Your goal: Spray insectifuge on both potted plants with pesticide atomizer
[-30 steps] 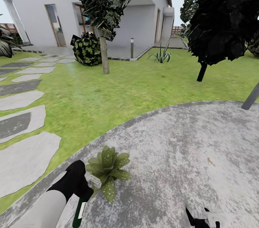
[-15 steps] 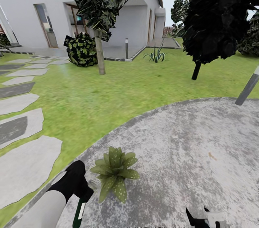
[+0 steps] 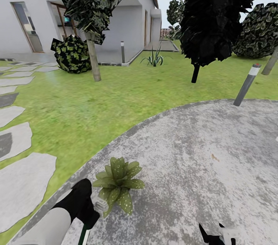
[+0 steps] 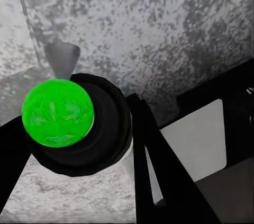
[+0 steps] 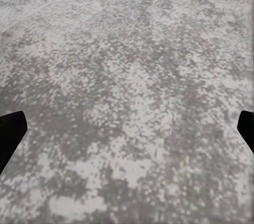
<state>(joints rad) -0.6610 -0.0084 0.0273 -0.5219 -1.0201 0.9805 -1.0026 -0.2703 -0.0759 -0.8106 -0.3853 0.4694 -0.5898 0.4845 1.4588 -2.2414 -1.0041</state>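
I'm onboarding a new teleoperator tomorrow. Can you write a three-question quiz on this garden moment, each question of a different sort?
1. True or false: the potted plant stands on the lawn.
2. Multiple choice: the left gripper is A) open over the grass, B) shut on the pesticide atomizer, C) resting on a stepping stone.
3. Fill in: the right gripper is ____ above the patio.

Key: 1 false, it stands on the paved patio near its edge. 2 B. 3 open.
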